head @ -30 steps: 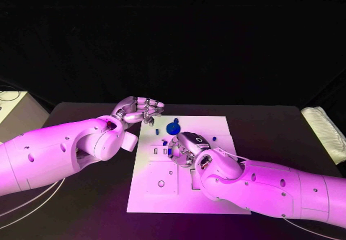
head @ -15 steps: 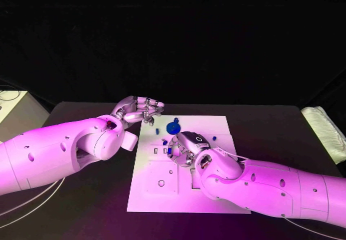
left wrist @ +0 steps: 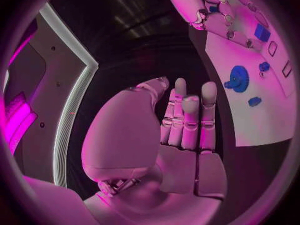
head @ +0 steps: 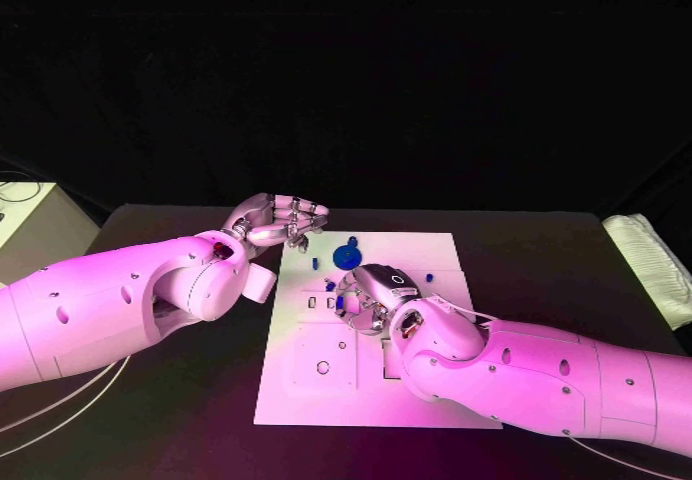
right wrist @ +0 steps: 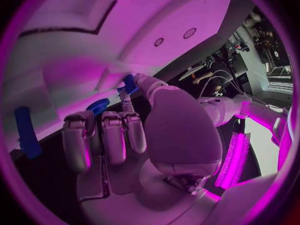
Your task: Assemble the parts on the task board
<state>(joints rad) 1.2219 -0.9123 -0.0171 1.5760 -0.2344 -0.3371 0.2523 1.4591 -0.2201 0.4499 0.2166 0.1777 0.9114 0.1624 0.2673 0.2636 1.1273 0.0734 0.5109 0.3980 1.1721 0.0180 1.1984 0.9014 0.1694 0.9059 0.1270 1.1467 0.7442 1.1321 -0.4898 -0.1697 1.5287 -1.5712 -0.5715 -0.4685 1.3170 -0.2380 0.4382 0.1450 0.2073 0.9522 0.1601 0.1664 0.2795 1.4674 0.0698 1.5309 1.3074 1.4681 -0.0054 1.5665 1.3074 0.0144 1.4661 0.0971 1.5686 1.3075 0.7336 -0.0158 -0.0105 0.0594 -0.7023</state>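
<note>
White and flat, the task board [head: 346, 380] lies in the middle of the dark surface [head: 562, 240], and most of the job looks not yet done. Near its far end sits a round blue gear [head: 346, 257]. A thin blue peg [head: 353, 240] is just behind the gear, and another small blue piece [head: 315, 263] is just to one side of it. A dark blue block [head: 427, 276] sits near the board's right edge. The near half of the board has bare slots and holes, so I think many spots are not filled yet.

The right hand [head: 378, 297] hangs low over the middle of the board. In the right wrist view a small blue part [right wrist: 129, 83] sits between the thumb and a finger tip — it looks pinched there, while the other fingers [right wrist: 103, 135] are bent down beside it. A long blue bar [right wrist: 26, 132] stands on the board nearby.

The left hand [head: 278, 221] waits just off the board's far left corner, not touching it. In the left wrist view its fingers [left wrist: 189, 119] are straight and side by side, the thumb a little apart, and nothing is in it.

My guess — the pinched part needs to go into a slot, and then the loose pieces at the far end come after.
</note>
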